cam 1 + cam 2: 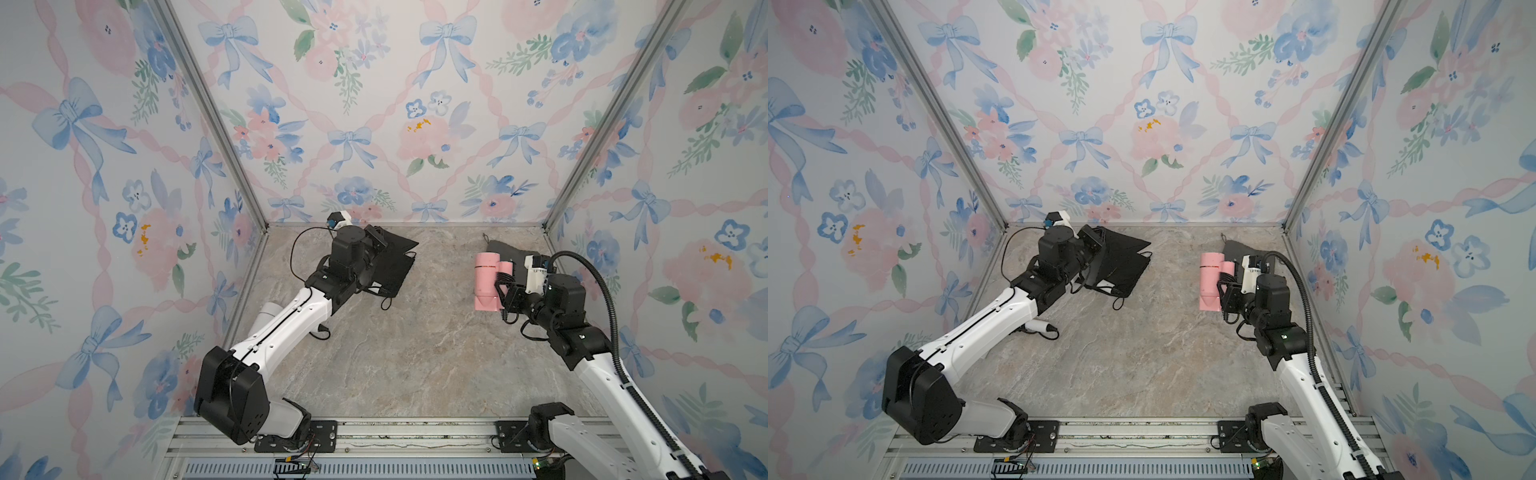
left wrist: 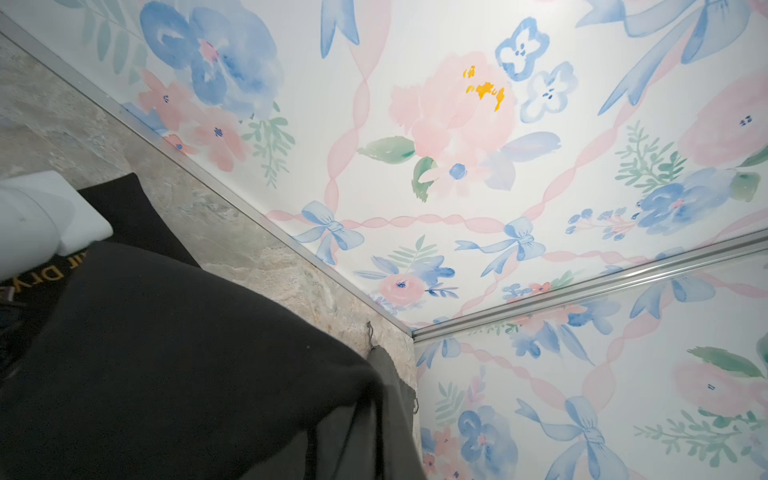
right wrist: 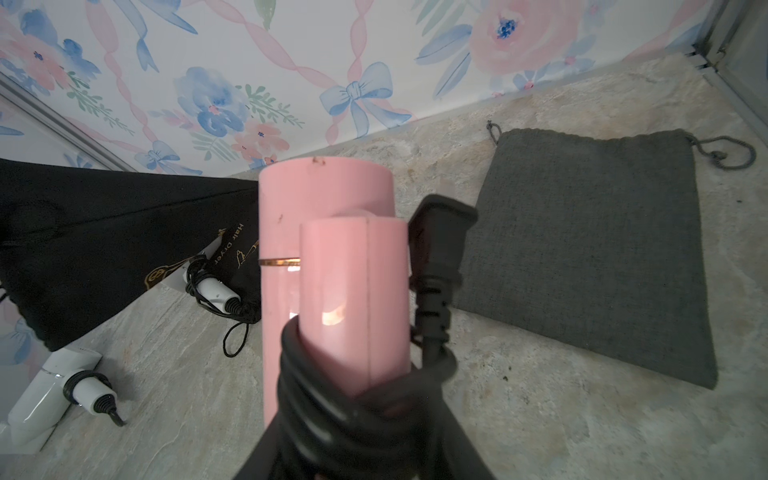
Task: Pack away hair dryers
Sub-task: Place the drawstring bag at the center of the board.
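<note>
A pink hair dryer [image 1: 486,278] [image 1: 1210,282] hangs above the table at the back right. My right gripper [image 1: 505,291] [image 3: 361,465] is shut on its handle [image 3: 353,299], which is wrapped in the black cord. At the back left, my left gripper [image 1: 374,241] [image 1: 1092,241] holds up one edge of a black pouch [image 1: 390,266] [image 2: 166,353]. Cloth hides the jaws in the left wrist view. One white hair dryer [image 3: 212,289] lies outside that pouch, on black cloth. Another white hair dryer [image 3: 54,390] [image 1: 1038,326] lies under my left arm.
A grey drawstring pouch [image 3: 590,249] [image 1: 509,251] lies flat behind and under the pink dryer, near the back right corner. Patterned walls close the table [image 1: 415,353] on three sides. A metal rail [image 1: 415,436] with the arm bases runs along the front edge.
</note>
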Robot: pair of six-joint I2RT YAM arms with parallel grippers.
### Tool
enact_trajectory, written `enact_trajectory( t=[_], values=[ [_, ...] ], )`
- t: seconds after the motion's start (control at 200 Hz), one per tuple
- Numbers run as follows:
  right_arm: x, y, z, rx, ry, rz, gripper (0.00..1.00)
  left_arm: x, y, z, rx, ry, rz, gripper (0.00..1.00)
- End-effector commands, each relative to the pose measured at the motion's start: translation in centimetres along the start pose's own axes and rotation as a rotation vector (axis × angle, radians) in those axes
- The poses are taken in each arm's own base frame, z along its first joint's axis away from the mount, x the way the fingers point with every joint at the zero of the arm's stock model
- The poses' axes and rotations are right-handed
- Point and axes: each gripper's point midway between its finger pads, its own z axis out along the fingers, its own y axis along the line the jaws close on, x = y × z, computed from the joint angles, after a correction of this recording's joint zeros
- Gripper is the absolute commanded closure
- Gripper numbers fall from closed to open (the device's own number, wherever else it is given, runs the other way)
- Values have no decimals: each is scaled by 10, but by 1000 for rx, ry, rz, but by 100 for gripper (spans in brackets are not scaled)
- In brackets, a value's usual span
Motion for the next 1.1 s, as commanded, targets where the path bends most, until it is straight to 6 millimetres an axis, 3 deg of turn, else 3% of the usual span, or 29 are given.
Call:
enact_trajectory(
  t=[0.0, 0.23, 0.335, 0.36, 0.425, 0.55, 0.645, 0.75, 0.935, 1.02, 1.095],
  values=[
    [-31, 10, -8, -36, -94, -29, 75, 6, 2, 10, -19, -95, -62, 100],
    [-17, 6, -20, -21, -80, 19, 75, 86, 46, 15, -118, -96, -79, 100],
    [-4, 7, -25, -26, -45, 38, 75, 125, 48, 14, -88, -47, -82, 100],
    [-1, 6, -26, -21, -36, 35, 75, 133, 45, 15, -81, -33, -72, 88],
    [6, 4, -29, -1, -17, 20, 75, 151, 34, 16, -49, 16, -23, 44],
    [11, 0, -37, 25, -12, 5, 75, 167, 3, 14, 42, 104, 174, 8],
    [14, -2, -39, 31, -3, 0, 75, 172, -2, 8, 53, 200, 326, 3],
    [17, -1, -38, 22, -1, 4, 75, 194, 4, -1, 58, 390, 530, 3],
    [23, 0, -31, 6, 17, 12, 75, 212, 59, -30, -63, 649, 748, 3],
    [23, 2, -31, 0, 17, 9, 75, 221, 74, -46, -73, 743, 793, 6],
    [23, 2, -30, 5, 19, 4, 74, 228, 71, -64, -8, 816, 845, 6]
  ],
)
